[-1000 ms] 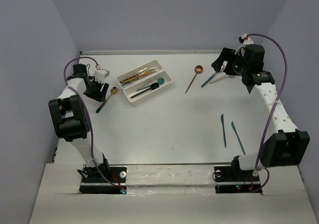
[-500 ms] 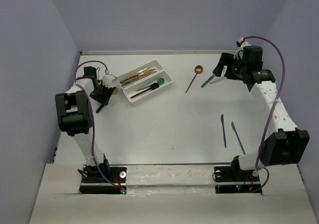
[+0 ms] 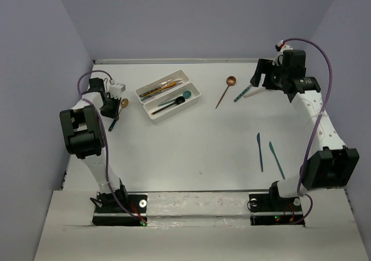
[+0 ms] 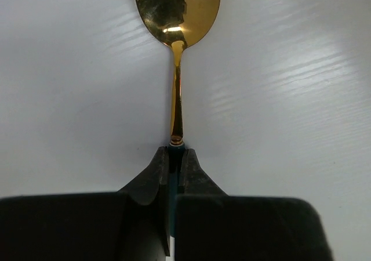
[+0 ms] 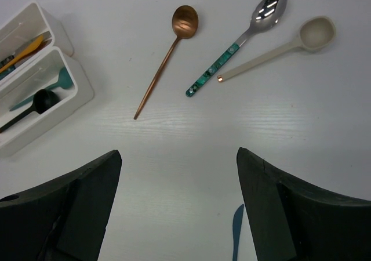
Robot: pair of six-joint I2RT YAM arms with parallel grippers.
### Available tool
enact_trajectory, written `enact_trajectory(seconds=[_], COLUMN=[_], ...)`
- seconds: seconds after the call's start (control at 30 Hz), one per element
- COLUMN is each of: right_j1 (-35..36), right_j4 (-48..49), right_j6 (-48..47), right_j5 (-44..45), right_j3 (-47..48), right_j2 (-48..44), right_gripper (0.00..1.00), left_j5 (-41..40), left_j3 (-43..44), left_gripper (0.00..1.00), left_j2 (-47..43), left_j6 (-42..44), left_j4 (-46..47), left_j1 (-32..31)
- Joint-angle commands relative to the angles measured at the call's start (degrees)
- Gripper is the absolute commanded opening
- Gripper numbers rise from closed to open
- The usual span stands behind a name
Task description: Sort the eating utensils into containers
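My left gripper [image 4: 175, 153] is shut on the dark teal handle of a gold spoon [image 4: 177, 17] that lies on the table at far left [image 3: 123, 103]. My right gripper [image 5: 178, 153] hangs open above the table at far right, holding nothing. Ahead of it lie a copper spoon [image 5: 165, 57], a silver spoon with a patterned teal handle [image 5: 237, 43] and a cream spoon [image 5: 278, 49]. Two white trays sit side by side: the far one [image 3: 159, 80] holds orange-handled and pale utensils, the near one [image 3: 177, 111] a black spoon [image 5: 29, 107] and a teal piece [image 5: 55, 84].
Two slim teal knives [image 3: 259, 151] [image 3: 276, 159] lie side by side at the near right. The tip of one knife [image 5: 237, 238] shows between my right fingers. Purple walls close in the left, back and right of the table [image 3: 191, 145].
My left gripper has come down over the gold spoon's handle and shut on it. The right gripper has stayed open and shifted slightly.
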Motion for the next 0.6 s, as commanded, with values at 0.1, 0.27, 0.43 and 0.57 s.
enact_trajectory(seconds=[0.1,0.27,0.43,0.57], right_j1=[-0.35,-0.35,-0.35,-0.35], right_j4=[0.12,0.29,0.29,0.03], right_j6=[-0.58,1.53,5.13,4.88], right_j5=[0.01,1.24,3.96,5.81], right_j3=[3.33,2.19,0.43,1.04], right_j2=[2.25,3.13,4.18,6.20], right_gripper=[0.86,0.86,0.86,0.86], left_j5=[3.83,1.28,3.30,2.16], left_j3=[6.82,17.63,23.70,25.47], left_gripper=[0.00,0.00,0.00,0.00], left_j2=[-10.46,-13.45,-11.79,-9.15], left_j6=[-8.14,-5.77,-4.73,-1.21], left_j4=[-1.13,-6.59,-11.33,-12.75], left_j1=[2.04,-4.82,-14.54,-22.46])
